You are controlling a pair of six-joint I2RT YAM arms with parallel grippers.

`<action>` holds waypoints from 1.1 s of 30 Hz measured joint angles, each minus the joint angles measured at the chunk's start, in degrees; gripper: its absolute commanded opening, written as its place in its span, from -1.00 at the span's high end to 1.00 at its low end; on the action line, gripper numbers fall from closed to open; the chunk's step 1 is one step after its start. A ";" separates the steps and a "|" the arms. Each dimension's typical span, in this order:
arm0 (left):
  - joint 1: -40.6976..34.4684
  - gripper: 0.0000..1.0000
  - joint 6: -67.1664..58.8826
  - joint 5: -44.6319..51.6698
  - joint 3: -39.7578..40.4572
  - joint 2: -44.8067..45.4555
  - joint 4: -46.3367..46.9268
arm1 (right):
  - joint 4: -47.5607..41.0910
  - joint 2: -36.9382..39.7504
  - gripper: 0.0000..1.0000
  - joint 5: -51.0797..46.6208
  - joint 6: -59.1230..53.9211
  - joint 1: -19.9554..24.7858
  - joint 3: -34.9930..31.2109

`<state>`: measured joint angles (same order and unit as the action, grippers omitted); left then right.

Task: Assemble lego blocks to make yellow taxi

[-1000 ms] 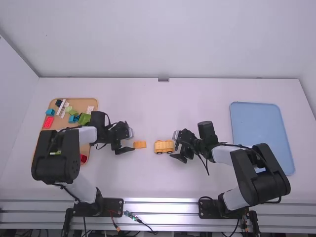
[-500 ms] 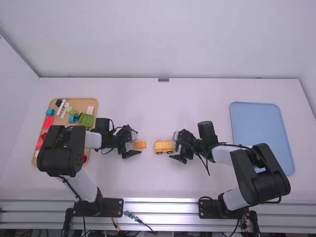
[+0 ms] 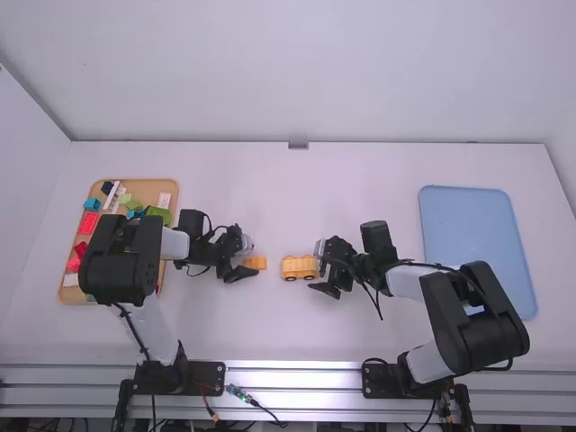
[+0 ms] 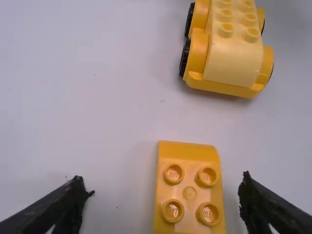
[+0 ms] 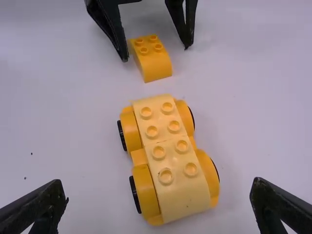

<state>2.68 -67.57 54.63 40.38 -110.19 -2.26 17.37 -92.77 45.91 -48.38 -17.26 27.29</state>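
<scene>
"Yellow brick (image 4: pixel 189 194)?"
"One, studs up, short of the wheeled car (image 5: pixel 168 161)."
"Left claw (image 3: pixel 251 258)?"
"Wide; fingers flank the brick."
"Right claw (image 3: pixel 316 266)?"
"Wide, facing the car."
"Edges?"
"Blue tray (image 3: pixel 477 252), well apart, right of both claws."

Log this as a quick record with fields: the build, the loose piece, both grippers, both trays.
Build: yellow plastic lego car, black wheels, studded top
Loose piece: small yellow-orange plastic brick, four studs, apart from the car
Left gripper: open, around the brick
Right gripper: open, at the car's end
Left tray: tan, holding coloured blocks
Right tray: blue
</scene>
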 measured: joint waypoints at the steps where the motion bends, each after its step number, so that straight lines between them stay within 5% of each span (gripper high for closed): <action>1: 0.00 -0.28 -0.13 0.00 0.00 0.00 -0.39 | 0.00 0.00 -0.98 0.00 0.00 0.02 0.00; 9: 0.00 -0.23 -0.61 -0.63 -1.57 0.00 -3.39 | 0.00 0.00 -0.98 0.00 0.00 0.02 0.00; 15: 0.00 0.17 -0.98 -0.72 -1.66 0.00 -3.37 | 0.00 0.00 -0.98 -0.02 0.02 0.00 0.00; 18: 0.00 0.19 -0.98 -0.87 -1.66 0.00 -3.37 | 0.00 0.00 -0.98 0.00 0.00 0.02 0.02; 22: 0.00 0.68 -0.98 -0.87 -1.66 0.00 -3.39 | 0.00 0.00 -0.98 0.00 -0.07 0.02 0.00; 26: 0.00 0.90 -0.17 -0.79 -1.66 0.00 -4.07 | 2.05 -0.79 -0.98 0.04 -1.75 0.02 0.00; 33: -1.16 0.96 5.86 -4.31 -1.88 3.21 -4.09 | 14.40 -10.51 -0.98 2.01 -1.18 0.02 -0.04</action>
<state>1.52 -61.71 50.33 38.50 -106.98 -6.35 31.77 -103.28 47.92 -49.56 -17.23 27.24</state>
